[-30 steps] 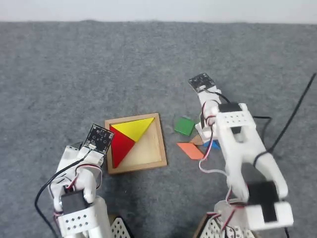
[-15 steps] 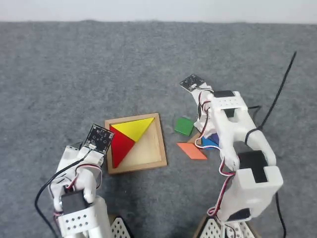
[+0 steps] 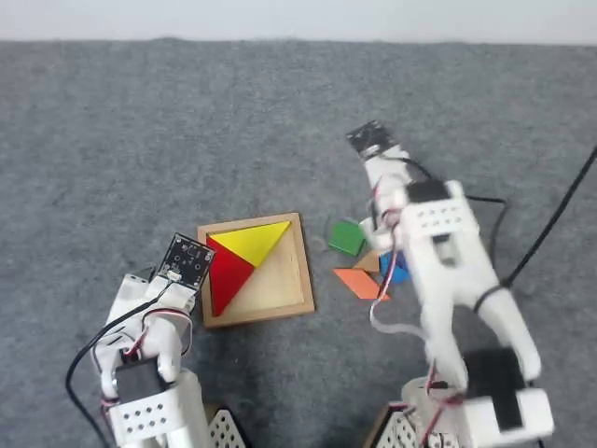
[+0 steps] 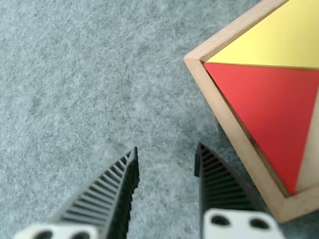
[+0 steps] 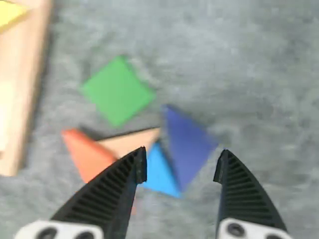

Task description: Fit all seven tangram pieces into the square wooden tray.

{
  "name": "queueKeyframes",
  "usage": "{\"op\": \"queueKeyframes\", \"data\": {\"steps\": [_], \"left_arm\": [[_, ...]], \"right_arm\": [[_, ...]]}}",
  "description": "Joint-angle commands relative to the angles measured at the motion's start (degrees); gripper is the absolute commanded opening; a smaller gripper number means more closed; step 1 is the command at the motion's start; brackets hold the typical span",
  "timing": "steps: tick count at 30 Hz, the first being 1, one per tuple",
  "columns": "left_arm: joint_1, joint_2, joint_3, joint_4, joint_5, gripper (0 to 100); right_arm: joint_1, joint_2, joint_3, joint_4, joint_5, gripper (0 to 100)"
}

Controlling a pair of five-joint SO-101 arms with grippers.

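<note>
The square wooden tray (image 3: 256, 315) holds a yellow triangle (image 3: 252, 240) and a red triangle (image 3: 227, 272). To its right on the carpet lie a green square (image 3: 347, 237), an orange piece (image 3: 359, 284), a tan triangle (image 5: 130, 140), a light blue triangle (image 5: 159, 173) and a dark blue triangle (image 5: 185, 143). My right gripper (image 5: 182, 153) hangs open above the two blue triangles, holding nothing. Beside the tray's corner (image 4: 197, 62) my left gripper (image 4: 167, 151) is open over bare carpet.
Grey carpet covers the whole table. The right arm's body (image 3: 438, 243) covers part of the loose pieces in the high view. The tray's right half shows bare wood (image 3: 280, 275). Cables trail from the right arm toward the right edge.
The right arm swung a little left and then back, and its wrist now reaches slightly farther away. The left arm and all pieces stayed put.
</note>
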State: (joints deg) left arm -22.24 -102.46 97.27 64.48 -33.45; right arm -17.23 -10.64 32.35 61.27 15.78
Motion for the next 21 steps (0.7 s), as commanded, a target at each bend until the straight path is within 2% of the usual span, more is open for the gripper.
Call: {"op": "queueKeyframes", "data": {"steps": [1,6,9,12,15,17,21], "left_arm": [[-0.44,-1.05,-0.75,0.18,-0.53,18],[-0.44,-1.05,-0.75,0.18,-0.53,18],[-0.44,-1.05,-0.75,0.18,-0.53,18],[-0.44,-1.05,-0.75,0.18,-0.53,18],[-0.44,-1.05,-0.75,0.18,-0.53,18],[-0.44,-1.05,-0.75,0.18,-0.53,18],[-0.44,-1.05,-0.75,0.18,-0.53,18]], "right_arm": [[-6.02,-4.0,3.6,-3.03,-7.91,22.0],[-7.43,1.89,3.87,-5.76,-20.84,22.1],[-6.37,6.46,2.81,-8.04,-22.68,22.1],[-4.44,9.98,-0.09,-5.67,-26.11,21.4],[-3.03,13.23,-4.48,-0.66,-30.24,13.6],[-2.42,15.25,-6.95,0.57,-30.33,9.2],[-2.68,18.68,-8.44,1.1,-30.42,10.6]]}}
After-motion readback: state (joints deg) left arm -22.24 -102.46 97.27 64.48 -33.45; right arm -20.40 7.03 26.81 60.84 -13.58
